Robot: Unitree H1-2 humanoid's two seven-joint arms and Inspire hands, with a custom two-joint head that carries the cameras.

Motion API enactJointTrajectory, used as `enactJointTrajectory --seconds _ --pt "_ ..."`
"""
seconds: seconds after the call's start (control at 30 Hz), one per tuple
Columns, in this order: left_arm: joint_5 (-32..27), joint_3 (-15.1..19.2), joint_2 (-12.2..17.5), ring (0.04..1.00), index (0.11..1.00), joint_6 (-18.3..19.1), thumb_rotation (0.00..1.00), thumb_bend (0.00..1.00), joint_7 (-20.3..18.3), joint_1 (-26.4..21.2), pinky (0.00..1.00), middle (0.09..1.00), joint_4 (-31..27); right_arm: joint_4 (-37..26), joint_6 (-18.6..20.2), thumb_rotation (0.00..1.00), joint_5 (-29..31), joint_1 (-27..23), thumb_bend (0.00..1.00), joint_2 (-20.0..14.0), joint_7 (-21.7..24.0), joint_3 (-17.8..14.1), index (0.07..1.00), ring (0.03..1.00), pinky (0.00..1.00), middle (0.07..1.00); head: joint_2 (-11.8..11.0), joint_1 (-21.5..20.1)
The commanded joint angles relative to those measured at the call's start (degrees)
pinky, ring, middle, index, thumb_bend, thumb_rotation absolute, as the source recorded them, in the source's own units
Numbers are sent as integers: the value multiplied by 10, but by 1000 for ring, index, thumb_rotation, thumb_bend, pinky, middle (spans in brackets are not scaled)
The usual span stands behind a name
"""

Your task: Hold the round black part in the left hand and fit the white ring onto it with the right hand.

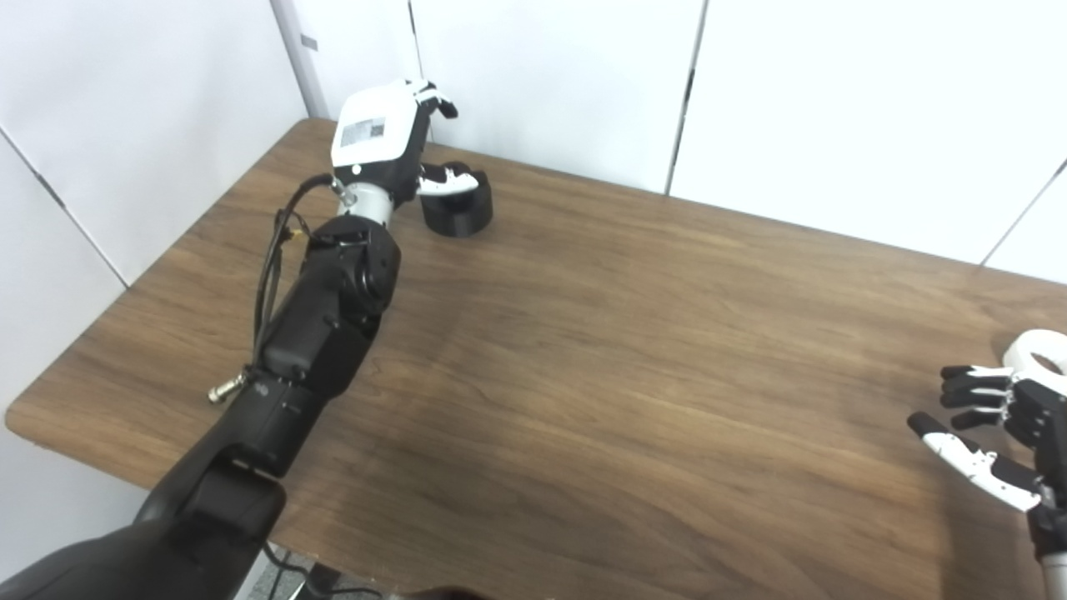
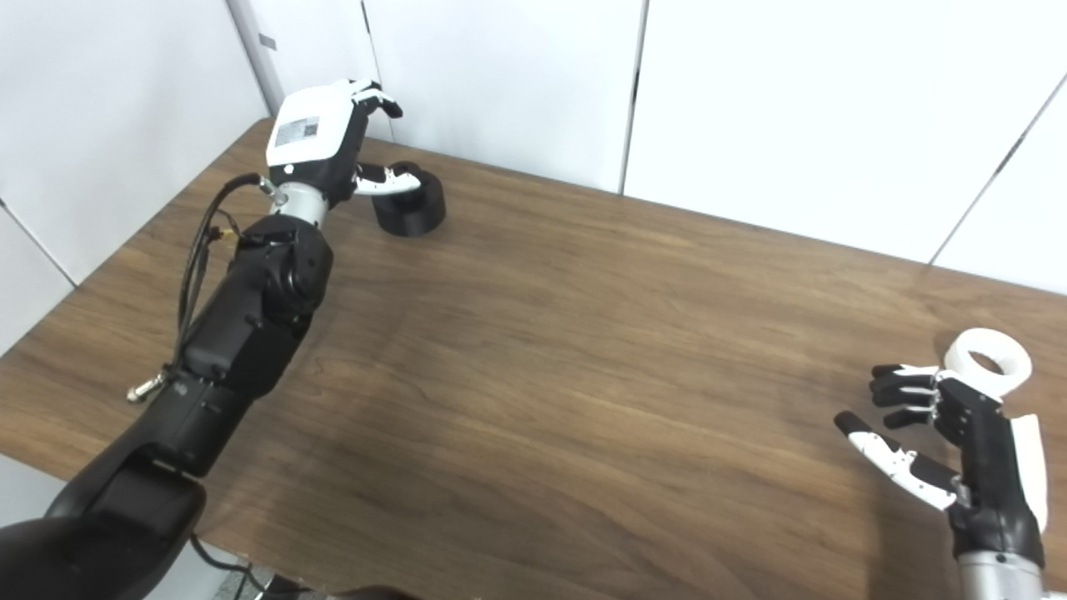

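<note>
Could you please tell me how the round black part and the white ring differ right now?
The round black part is dark and squat, at the far left under the left hand; the white ring is pale with an open centre, at the near right beside the right hand. Both rest on the table, unheld.

The round black part (image 2: pixel 408 212) sits upright at the table's far-left; the white ring (image 2: pixel 992 361) lies flat far right.

Bright, even overhead light washes the white wall panels (image 1: pixel 834 108) nearly featureless. Soft shadows fall on the wooden bench (image 2: pixel 583 375) beneath both arms. Slight softness overall; straight edges bow towards the corners.
</note>
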Motion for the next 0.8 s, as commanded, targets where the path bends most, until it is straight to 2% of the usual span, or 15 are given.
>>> enactJointTrajectory --seconds 0.0,0.1,0.27,0.4,0.53,0.63,0.77 --pt "4 3 27 911 703 8 408 897 6 -36 749 881 -2 -17 -14 129 3 -17 507 -11 0 -6 497 564 461 645 1 0" --pt "5 -4 36 954 726 24 449 911 -14 -42 815 913 4 -17 -15 128 1 -17 507 -11 0 -6 497 564 463 645 1 -1" --pt "4 -16 47 967 713 29 480 961 -18 -53 827 921 29 -19 -14 127 0 -17 507 -10 -1 -6 497 562 459 644 1 -5" --pt "0 -27 55 996 702 30 518 991 -28 -61 887 938 48 -22 -15 127 2 -15 507 -10 0 -6 497 565 464 644 1 -8" --pt "-7 -40 61 1000 746 43 573 1000 -59 -70 973 989 64 -28 -7 127 5 -14 507 -11 3 -8 497 565 462 646 1 -8" --pt "-8 -48 61 1000 760 52 572 1000 -70 -76 996 999 77 -32 -2 129 5 -14 507 -10 2 -9 497 565 462 648 0 -10" --pt "-21 -56 60 1000 763 45 560 1000 -67 -82 1000 1000 99 -33 -4 129 1 -13 507 -11 2 -8 497 568 464 648 0 -10"
